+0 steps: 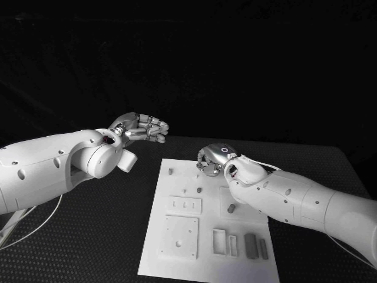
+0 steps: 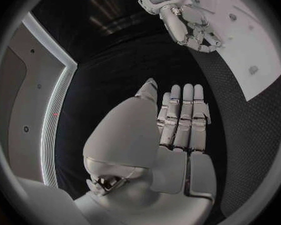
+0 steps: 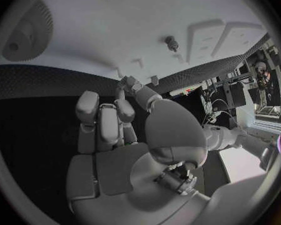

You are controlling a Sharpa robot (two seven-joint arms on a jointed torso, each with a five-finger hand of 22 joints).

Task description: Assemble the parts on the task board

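The white task board [image 1: 182, 194] lies in the middle of the black table, and it also shows in the left wrist view [image 2: 256, 40] and the right wrist view [image 3: 103, 25]. Small grey parts stand on it: a peg [image 1: 231, 207] [image 3: 172, 43] and two bars [image 1: 255, 246] near its front right corner. My right hand [image 1: 211, 160] [image 3: 109, 120] is down at the board's far end, fingers curled in, most likely closed on something. My left hand [image 1: 142, 128] [image 2: 181, 117] is raised left of the board's far corner, fingers stretched out side by side, holding nothing.
A pale toothed wheel [image 3: 23, 35] sits on the board near my right hand. Raised white blocks [image 1: 181, 237] and a slotted block [image 1: 185, 205] take up the board's left half. Black matting [image 1: 95, 236] surrounds the board on both sides.
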